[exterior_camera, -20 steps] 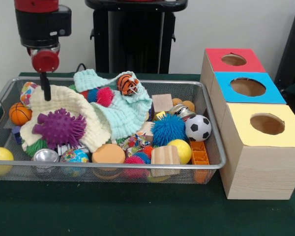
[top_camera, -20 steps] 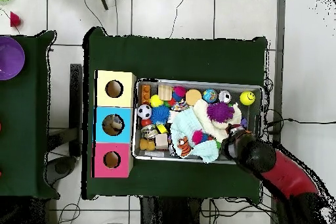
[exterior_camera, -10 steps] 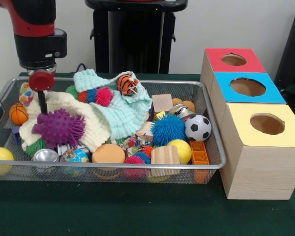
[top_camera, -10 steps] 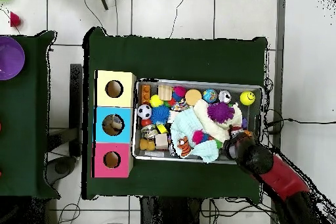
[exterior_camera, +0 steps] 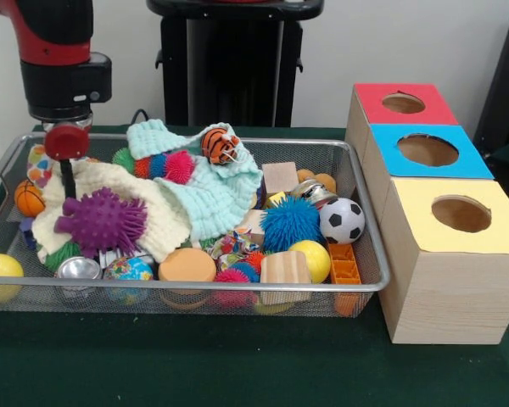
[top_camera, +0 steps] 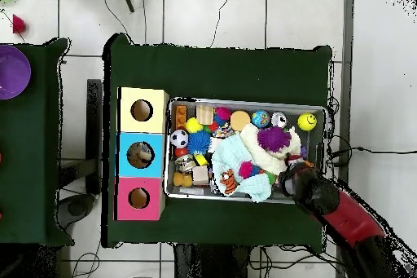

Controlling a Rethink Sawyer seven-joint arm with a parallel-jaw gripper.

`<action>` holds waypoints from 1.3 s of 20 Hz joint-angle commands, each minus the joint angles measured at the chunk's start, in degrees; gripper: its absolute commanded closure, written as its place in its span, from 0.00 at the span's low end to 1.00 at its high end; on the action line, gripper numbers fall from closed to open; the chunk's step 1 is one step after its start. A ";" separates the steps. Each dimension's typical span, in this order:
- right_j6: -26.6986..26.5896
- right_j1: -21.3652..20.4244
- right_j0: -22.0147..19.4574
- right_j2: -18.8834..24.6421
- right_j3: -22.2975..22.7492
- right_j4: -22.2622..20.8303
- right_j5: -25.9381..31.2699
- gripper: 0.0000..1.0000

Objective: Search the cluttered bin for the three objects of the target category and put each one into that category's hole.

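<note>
My gripper [exterior_camera: 68, 180] is down on the cream cloth [exterior_camera: 110, 182], just behind the purple spiky ball [exterior_camera: 102, 220]; I cannot tell its state. Which category is the target is unclear. Risk: lifting may drag the cloth and tumble neighbouring toys inside the wire bin [exterior_camera: 369, 254]. Beneath the bin, green table cover [exterior_camera: 237, 365]; beyond it, tiled floor [top_camera: 244, 14].

Arm [exterior_camera: 55, 38]: red upper shell, black cylindrical wrist housing, grey ring below. Round red cap on gripper [exterior_camera: 67, 178], thin black finger beneath. Overhead: red link, black end.
</note>
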 commanded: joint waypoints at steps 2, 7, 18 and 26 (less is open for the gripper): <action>-0.71 5.01 3.63 0.54 -3.51 -3.86 2.39 1.00; -0.12 1.19 4.95 -0.26 -2.84 -1.69 9.05 1.00; -0.98 -9.63 7.07 -1.26 -1.40 -0.65 20.46 1.00; -1.07 -15.64 7.77 -1.13 -2.40 -0.40 27.52 1.00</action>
